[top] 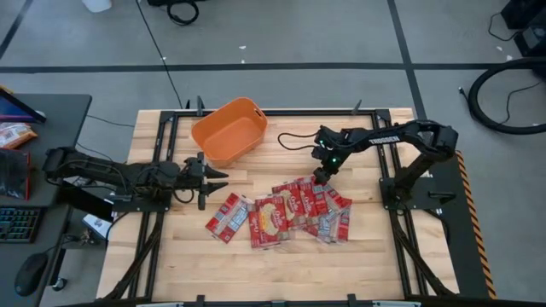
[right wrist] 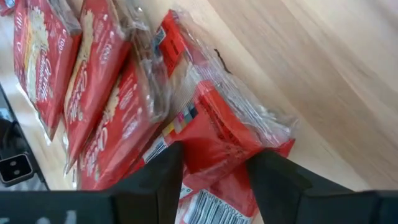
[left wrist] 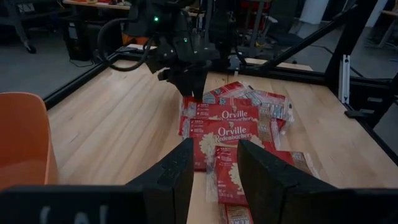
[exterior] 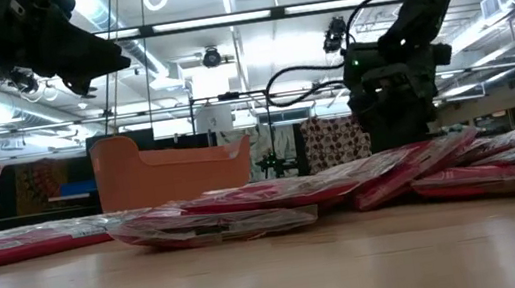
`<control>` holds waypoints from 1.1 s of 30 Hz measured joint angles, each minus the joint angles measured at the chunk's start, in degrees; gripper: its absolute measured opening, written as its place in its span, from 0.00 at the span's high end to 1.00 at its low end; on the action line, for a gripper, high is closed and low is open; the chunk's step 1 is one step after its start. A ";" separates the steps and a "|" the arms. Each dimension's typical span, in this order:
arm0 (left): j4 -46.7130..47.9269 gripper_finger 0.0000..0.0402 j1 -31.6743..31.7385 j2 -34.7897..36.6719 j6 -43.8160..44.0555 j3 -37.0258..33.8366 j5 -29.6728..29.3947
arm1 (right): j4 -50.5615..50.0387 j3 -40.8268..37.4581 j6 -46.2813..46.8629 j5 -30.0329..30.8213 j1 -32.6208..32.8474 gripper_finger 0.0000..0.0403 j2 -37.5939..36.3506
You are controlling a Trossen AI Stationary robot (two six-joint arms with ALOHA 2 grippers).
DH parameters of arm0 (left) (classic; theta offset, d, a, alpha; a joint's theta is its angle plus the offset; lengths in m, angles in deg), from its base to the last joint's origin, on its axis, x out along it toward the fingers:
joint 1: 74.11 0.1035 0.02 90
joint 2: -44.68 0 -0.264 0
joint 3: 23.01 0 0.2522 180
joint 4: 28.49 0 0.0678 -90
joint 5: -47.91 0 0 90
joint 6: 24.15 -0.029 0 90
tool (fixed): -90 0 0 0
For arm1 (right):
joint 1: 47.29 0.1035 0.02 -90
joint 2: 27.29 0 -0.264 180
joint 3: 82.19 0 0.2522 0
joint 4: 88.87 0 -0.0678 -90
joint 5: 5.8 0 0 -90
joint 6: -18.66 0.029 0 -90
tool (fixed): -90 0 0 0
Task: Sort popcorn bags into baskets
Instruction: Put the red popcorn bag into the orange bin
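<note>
Several red popcorn bags point(top: 286, 213) lie flat in an overlapping pile at the table's middle, also seen in the low view point(exterior: 344, 187) and left wrist view point(left wrist: 233, 124). The orange basket point(top: 229, 128) stands at the far side, left of centre. My right gripper point(top: 322, 176) points down at the pile's far right end, open, its fingers on either side of one packet's end point(right wrist: 217, 134). My left gripper point(top: 223, 181) hovers open above the bare table left of the pile, near the basket, aimed at the bags point(left wrist: 214, 149). My right gripper comes from above, pointing down, with one finger point(right wrist: 165, 171) on each side of the end of a packet point(right wrist: 214, 140) at the pile's far right. The packet lies on the other bags. Whether the fingers touch it, I cannot tell.
Bare wood lies between the basket and the pile and along the near edge point(top: 281, 273). One packet point(top: 227, 217) lies a little apart at the pile's left. A black frame point(top: 171, 119) runs round the table. A desk with a keyboard point(top: 19, 223) stands to the left.
</note>
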 joint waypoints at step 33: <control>-5.52 0.68 0.00 0.00 -0.07 -0.04 -4.70 | -4.09 12.38 -10.71 21.86 2.58 0.98 -8.40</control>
